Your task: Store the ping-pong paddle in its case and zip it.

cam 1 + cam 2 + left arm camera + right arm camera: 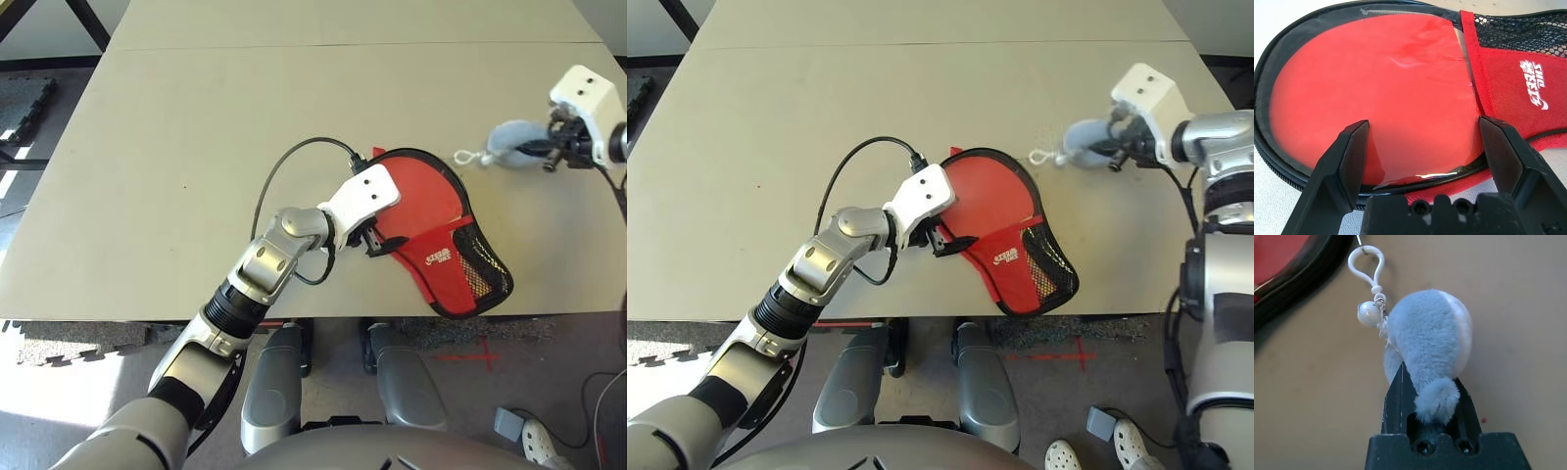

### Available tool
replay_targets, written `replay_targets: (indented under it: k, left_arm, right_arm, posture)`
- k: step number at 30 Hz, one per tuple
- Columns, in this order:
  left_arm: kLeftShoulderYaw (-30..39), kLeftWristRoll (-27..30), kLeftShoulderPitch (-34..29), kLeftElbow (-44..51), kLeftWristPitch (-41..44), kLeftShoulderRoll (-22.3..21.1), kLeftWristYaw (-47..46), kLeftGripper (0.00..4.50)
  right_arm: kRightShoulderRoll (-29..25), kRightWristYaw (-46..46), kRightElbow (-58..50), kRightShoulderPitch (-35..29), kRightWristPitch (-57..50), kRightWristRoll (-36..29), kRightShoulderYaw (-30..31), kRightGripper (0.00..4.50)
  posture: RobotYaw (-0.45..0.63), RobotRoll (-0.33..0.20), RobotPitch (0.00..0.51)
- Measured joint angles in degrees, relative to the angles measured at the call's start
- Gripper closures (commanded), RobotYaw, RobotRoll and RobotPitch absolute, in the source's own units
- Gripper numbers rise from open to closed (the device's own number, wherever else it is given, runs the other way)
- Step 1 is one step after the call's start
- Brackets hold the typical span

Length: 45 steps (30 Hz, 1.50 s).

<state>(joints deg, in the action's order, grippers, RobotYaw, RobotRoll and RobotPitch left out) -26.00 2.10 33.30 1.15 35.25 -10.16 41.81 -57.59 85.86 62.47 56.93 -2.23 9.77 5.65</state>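
Head view, one case (pixel 431 230), one plush charm (pixel 1427 340), two hands

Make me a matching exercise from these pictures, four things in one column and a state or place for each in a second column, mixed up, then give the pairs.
Things:
1. left gripper
2. right gripper
3. case
4. plush keychain

States:
A. lying near the table's front edge, zipped shut
B. pinched between two black fingers
C. fingers spread wide over the red paddle face
D. shut on something soft and pale grey

Pairs: 1-C, 2-D, 3-A, 4-B
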Motion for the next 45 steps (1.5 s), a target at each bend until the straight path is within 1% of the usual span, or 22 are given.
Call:
replay_targets:
  k: [1, 3, 9, 12, 14, 17, 20, 25, 27, 28, 29, 31, 32, 33, 34, 36, 38, 39, 41, 42, 44, 45]
  left_arm:
    - [0.0, 0.0, 0.1, -0.2, -0.2, 0.0, 0.0, 0.0]
    - [0.0, 0.0, 0.3, -0.9, -0.6, 0.2, 0.2, 0.0]
    - [-0.3, -0.1, 1.5, -2.9, -1.5, 0.7, 0.9, 0.0]
    - [-0.3, -0.1, 1.9, -3.9, -2.1, 0.8, 1.0, 0.0]
    - [-0.3, -0.1, 1.9, -4.1, -2.3, 0.9, 1.0, 0.0]
    - [-0.4, -0.1, 2.0, -4.4, -2.7, 0.9, 1.1, 0.0]
    - [-0.4, -0.1, 2.1, -4.5, -2.9, 0.9, 1.2, 0.0]
    - [-0.4, -0.1, 2.1, -4.9, -3.4, 0.9, 1.2, 0.0]
    - [-0.4, -0.1, 2.2, -5.4, -3.8, 0.9, 1.2, 0.0]
    - [-0.2, -0.1, 2.3, -5.6, -3.9, 0.9, 1.2, 0.0]
    - [0.2, -0.1, 2.3, -5.9, -3.9, 0.9, 1.2, 0.0]
    - [0.6, -0.1, 2.4, -6.0, -4.0, 0.9, 1.1, 0.0]
    - [0.9, 0.1, 2.3, -5.7, -4.0, 0.9, 1.2, 0.0]
    - [1.4, 0.7, 2.2, -5.5, -4.0, 0.9, 1.5, 0.0]
    - [2.3, 1.7, 1.8, -4.6, -3.7, 0.9, 2.0, 0.0]
    - [3.9, 4.0, 1.1, -3.4, -2.6, 0.7, 3.3, 0.0]
    - [6.6, 8.1, 0.7, 0.0, -0.9, 0.4, 4.9, 0.0]
    - [8.6, 10.0, 0.8, 1.8, 0.1, 0.2, 5.2, 0.0]
    - [12.7, 13.4, 2.0, 5.1, 2.4, -0.2, 5.0, 0.0]
    - [15.8, 15.4, 2.7, 6.4, 3.5, -0.2, 4.3, 0.0]
    - [21.3, 17.9, 3.9, 7.3, 4.4, -0.2, 1.5, 0.0]
    - [24.6, 18.7, 4.4, 7.2, 4.3, -0.3, -0.4, 0.0]
  right_arm:
    - [-0.8, 2.2, -1.7, -1.5, -1.3, -0.6, 0.1, 4.42]
    - [-2.8, 4.5, -6.9, -5.2, -4.3, -3.9, 1.4, 4.42]
    - [-16.2, 5.7, -29.7, -21.2, -17.3, -23.5, 10.1, 4.42]
    - [-20.6, 5.6, -37.7, -27.1, -20.4, -30.5, 11.9, 4.42]
    - [-23.1, 5.6, -42.0, -30.7, -21.3, -33.7, 12.4, 4.42]
    - [-25.8, 5.5, -46.3, -35.1, -22.4, -37.3, 12.4, 4.42]
    - [-27.2, 5.5, -49.6, -38.3, -23.0, -39.9, 12.0, 4.42]
    - [-28.8, 5.4, -52.7, -41.6, -23.1, -41.3, 11.4, 4.42]
    - [-28.5, 5.5, -53.1, -41.6, -23.4, -41.1, 11.1, 4.42]
    - [-27.2, 5.5, -52.6, -40.3, -24.3, -40.9, 10.9, 4.08]
    - [-24.6, 5.5, -51.7, -38.0, -26.2, -40.6, 9.8, 3.68]
    - [-21.7, 5.6, -50.2, -35.1, -29.7, -40.8, 8.3, 3.04]
    - [-20.4, 5.6, -49.2, -33.8, -31.3, -41.8, 7.0, 2.61]
    - [-20.0, 5.7, -48.7, -32.7, -32.9, -43.5, 5.9, 2.31]
    - [-20.0, 5.9, -48.2, -32.0, -33.9, -45.2, 4.7, 1.85]
    - [-19.9, 6.2, -46.6, -30.8, -34.8, -46.9, 3.4, 1.17]
    - [-18.8, 6.4, -43.7, -29.4, -35.6, -47.6, 2.2, 0.44]
    - [-17.4, 6.4, -41.9, -28.1, -36.1, -47.8, 1.4, 0.09]
    - [-13.7, 5.8, -37.9, -25.2, -37.0, -47.8, -1.0, 0.04]
    - [-10.5, 3.8, -34.9, -22.8, -36.2, -47.5, -3.1, 0.04]
    - [-5.6, -2.0, -29.4, -19.2, -32.4, -46.0, -6.6, 0.04]
    - [-3.0, -6.6, -25.9, -17.0, -29.3, -44.6, -8.3, 0.04]
  posture:
    - [-0.09, 0.0, 0.253]
    - [-0.1, 0.0, 0.251]
    - [-0.12, 0.0, 0.248]
    - [-0.12, 0.0, 0.25]
    - [-0.12, 0.0, 0.249]
    - [-0.12, 0.0, 0.249]
    - [-0.12, 0.0, 0.247]
    - [-0.12, 0.0, 0.242]
    - [-0.12, 0.0, 0.24]
    - [-0.12, 0.0, 0.239]
    - [-0.12, 0.0, 0.239]
    - [-0.12, 0.0, 0.238]
    - [-0.12, 0.0, 0.238]
    - [-0.12, 0.0, 0.238]
    - [-0.11, 0.0, 0.237]
    - [-0.1, 0.0, 0.237]
    - [-0.1, 0.0, 0.237]
    - [-0.09, 0.0, 0.236]
    - [-0.08, 0.0, 0.236]
    - [-0.08, 0.0, 0.236]
    - [-0.07, 0.0, 0.235]
    - [-0.06, 0.0, 0.235]
